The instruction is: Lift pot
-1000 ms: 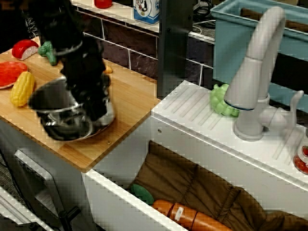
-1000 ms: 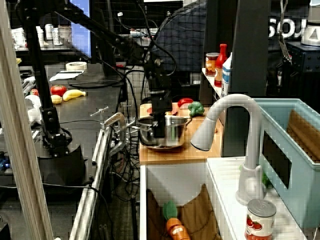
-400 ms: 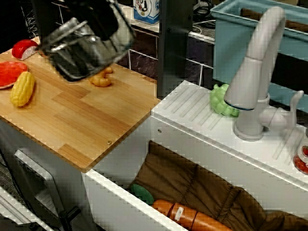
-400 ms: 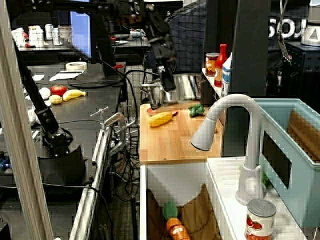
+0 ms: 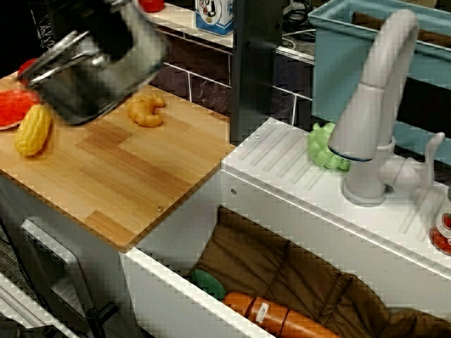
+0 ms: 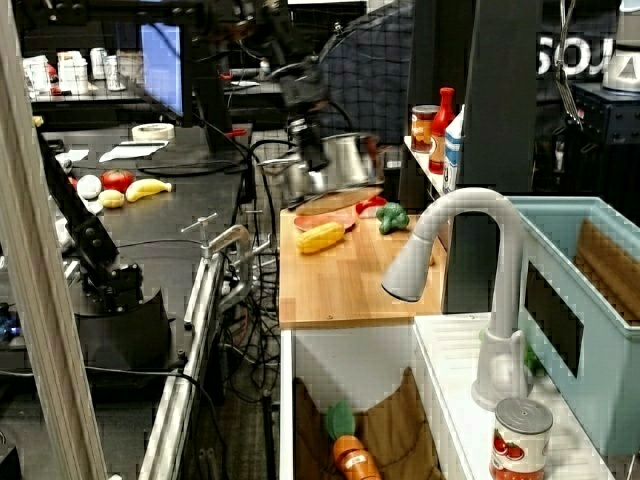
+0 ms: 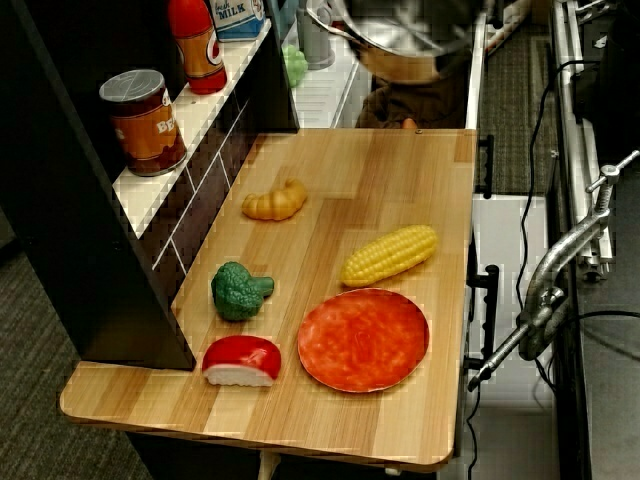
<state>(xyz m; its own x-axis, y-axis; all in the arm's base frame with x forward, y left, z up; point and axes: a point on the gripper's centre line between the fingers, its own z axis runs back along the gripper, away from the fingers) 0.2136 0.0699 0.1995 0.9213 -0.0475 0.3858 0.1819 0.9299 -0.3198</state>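
**Pot raised clear of the wooden counter**

Pot (image 5: 91, 67) position: airborne above the far left part of the wooden counter (image 5: 134, 176), tilted, with no part touching the board. In the side view the pot (image 6: 335, 165) hung above the red plate (image 6: 325, 218) and the toy corn (image 6: 320, 237). In the overhead view only a blurred part of it (image 7: 410, 35) showed at the top edge.

Gripper (image 6: 305, 140) state: the arm came down from the upper left to the pot's rim, and the pot hung from it. The jaws were blurred and partly hidden, so their closure on the rim could not be confirmed.

Change from one second earlier: the pot then sat on the counter near the corn with the arm over it. By 0.4 s earlier it was off the board, and it had since drifted further left in the front view.

Items on the counter kept their places: corn (image 7: 390, 255), red plate (image 7: 363, 340), croissant (image 7: 275, 202), broccoli (image 7: 238, 290) and the red-and-white sushi piece (image 7: 242, 362). The croissant (image 5: 146, 110), earlier screened by the pot, lay fully exposed.
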